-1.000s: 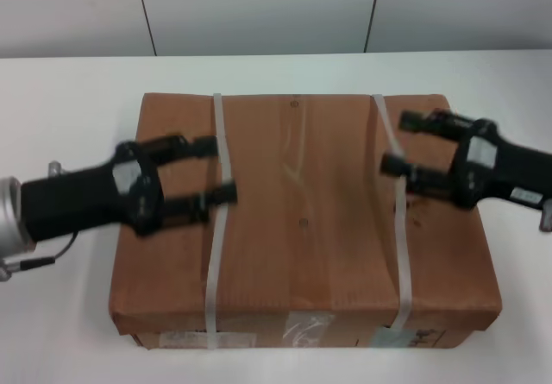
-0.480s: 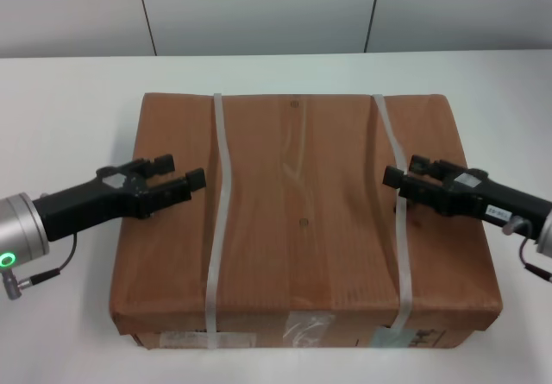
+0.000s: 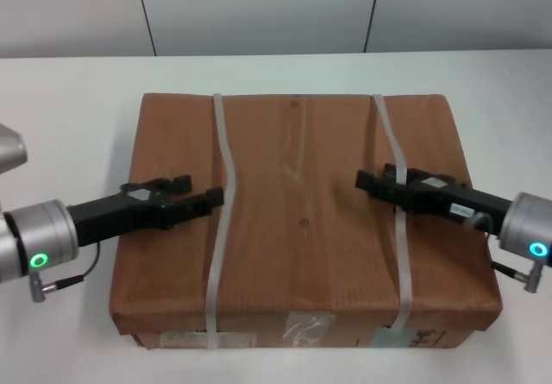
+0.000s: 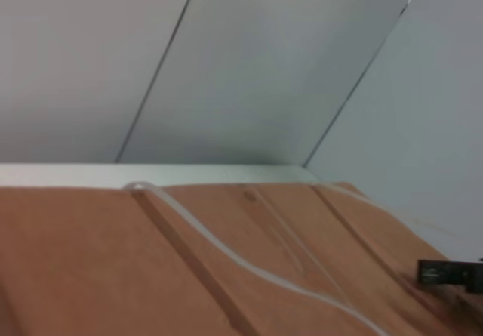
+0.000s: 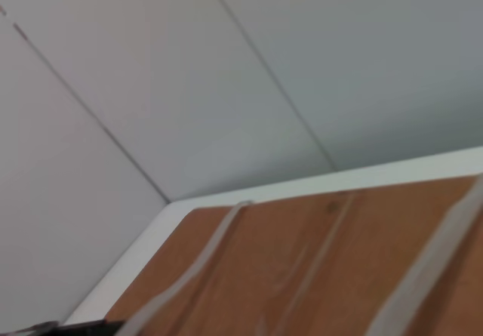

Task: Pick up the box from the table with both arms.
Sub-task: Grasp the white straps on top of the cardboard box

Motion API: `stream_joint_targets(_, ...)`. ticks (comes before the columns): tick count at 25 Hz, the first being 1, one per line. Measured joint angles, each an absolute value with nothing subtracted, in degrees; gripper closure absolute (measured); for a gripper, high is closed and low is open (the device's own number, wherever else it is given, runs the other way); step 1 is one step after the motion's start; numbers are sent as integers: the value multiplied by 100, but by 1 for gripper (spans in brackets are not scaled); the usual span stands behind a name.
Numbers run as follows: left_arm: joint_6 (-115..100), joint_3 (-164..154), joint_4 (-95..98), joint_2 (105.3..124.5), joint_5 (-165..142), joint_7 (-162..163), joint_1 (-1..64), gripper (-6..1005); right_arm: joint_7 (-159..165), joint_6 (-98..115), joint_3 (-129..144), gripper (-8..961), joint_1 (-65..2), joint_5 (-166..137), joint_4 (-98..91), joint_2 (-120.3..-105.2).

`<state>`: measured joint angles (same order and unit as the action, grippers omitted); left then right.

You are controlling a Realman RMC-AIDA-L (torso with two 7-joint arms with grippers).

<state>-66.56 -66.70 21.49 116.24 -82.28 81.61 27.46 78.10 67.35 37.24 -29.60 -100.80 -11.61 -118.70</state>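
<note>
The white table [image 3: 69, 91] carries the brown cardboard box [image 3: 302, 220] near its front edge. Torn labels [image 3: 306, 328] on the box's front side are unreadable. Left gripper [image 3: 211, 196] meets the left strap [image 3: 220, 220], right gripper [image 3: 366, 179] the right strap [image 3: 398, 229]; neither claw grips.

Qty 1 – box [image 3: 302, 220], brown cardboard. Qty 2 – whitish straps: left strap [image 3: 217, 229], right strap [image 3: 398, 237]. Qty 2 – grippers: left gripper [image 3: 203, 196], right gripper [image 3: 369, 179]. Qty 1 – table [image 3: 69, 91], white.
</note>
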Motion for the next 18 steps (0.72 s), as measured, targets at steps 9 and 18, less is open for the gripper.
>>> stream_joint_targets(9,-6571,-6779,2072,11637,-8438,8492,3042,210,7817,6602,3862,178,-3452,-10077,-810,-11906)
stream_joint_targets(18,-6566,-7231,2073,11637,-8438,8885,3385,211,7738,6589,3813,180,-3662,-10047,-726,-11909)
